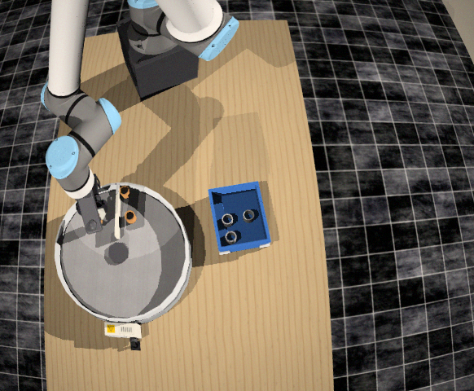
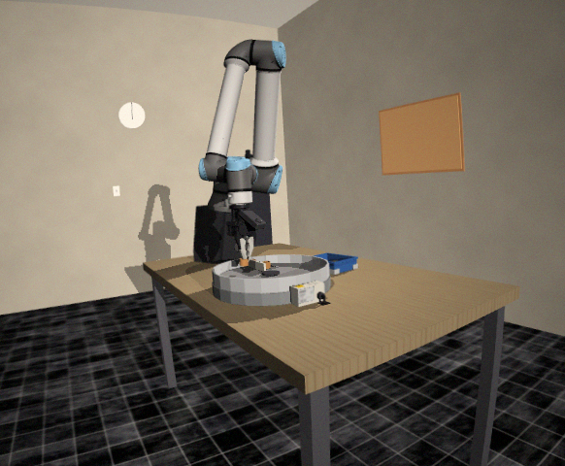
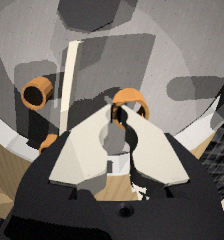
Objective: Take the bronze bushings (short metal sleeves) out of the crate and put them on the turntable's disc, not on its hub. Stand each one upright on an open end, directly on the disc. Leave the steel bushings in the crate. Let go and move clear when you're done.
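Observation:
My gripper (image 3: 114, 106) (image 2: 246, 257) is shut on the wall of a bronze bushing (image 3: 130, 96) (image 2: 243, 262), low over the turntable's disc (image 1: 111, 290), left of the white bar in the top view. Whether this bushing touches the disc I cannot tell. A second bronze bushing (image 1: 130, 217) (image 3: 38, 93) (image 2: 266, 264) and a third bronze bushing (image 1: 125, 191) (image 3: 49, 144) stand upright on the disc, right of the bar; the third is near the rim. The blue crate (image 1: 264, 218) (image 2: 346, 265) holds three steel bushings (image 1: 227, 219) (image 1: 248, 216) (image 1: 230, 236).
The white bar (image 1: 117, 210) (image 3: 69, 85) runs from the turntable's rim towards the dark hub (image 1: 116, 253) (image 3: 87, 12). A raised wall (image 1: 186, 252) (image 2: 273, 289) surrounds the disc. A white control box (image 1: 123, 330) (image 2: 303, 294) sits at the turntable's front.

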Motion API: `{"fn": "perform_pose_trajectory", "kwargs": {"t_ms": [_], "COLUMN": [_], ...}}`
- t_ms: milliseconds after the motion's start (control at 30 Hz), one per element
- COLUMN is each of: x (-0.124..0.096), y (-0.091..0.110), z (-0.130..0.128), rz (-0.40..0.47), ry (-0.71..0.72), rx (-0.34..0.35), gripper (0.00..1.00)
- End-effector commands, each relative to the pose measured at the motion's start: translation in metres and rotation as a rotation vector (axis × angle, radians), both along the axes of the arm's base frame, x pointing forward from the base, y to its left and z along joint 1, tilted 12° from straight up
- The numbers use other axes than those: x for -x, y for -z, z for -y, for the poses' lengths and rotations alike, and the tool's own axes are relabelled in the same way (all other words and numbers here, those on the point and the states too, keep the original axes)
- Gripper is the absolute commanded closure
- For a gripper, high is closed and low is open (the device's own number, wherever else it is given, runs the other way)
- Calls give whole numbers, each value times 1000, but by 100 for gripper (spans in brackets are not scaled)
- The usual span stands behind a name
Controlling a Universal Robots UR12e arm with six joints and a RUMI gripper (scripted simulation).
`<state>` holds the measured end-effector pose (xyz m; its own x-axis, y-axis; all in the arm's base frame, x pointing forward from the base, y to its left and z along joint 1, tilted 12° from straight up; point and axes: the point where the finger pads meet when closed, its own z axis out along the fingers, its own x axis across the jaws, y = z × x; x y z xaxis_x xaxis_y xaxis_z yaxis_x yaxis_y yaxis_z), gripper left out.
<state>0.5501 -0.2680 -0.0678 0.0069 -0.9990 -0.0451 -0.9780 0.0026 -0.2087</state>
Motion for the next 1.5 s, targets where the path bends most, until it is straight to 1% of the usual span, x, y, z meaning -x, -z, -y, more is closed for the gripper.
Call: {"fn": "perform_pose_trajectory", "kwargs": {"t_ms": [0,133,433,1467], "x": [-2,-4,-5,-5], "y": [9,15,20,20], "z": [0,0,-1,-1], "rz": [1,1,1,1], "ry": [0,0,0,0], "rx": [1,1,1,1], "gripper": [100,100,100,100]}}
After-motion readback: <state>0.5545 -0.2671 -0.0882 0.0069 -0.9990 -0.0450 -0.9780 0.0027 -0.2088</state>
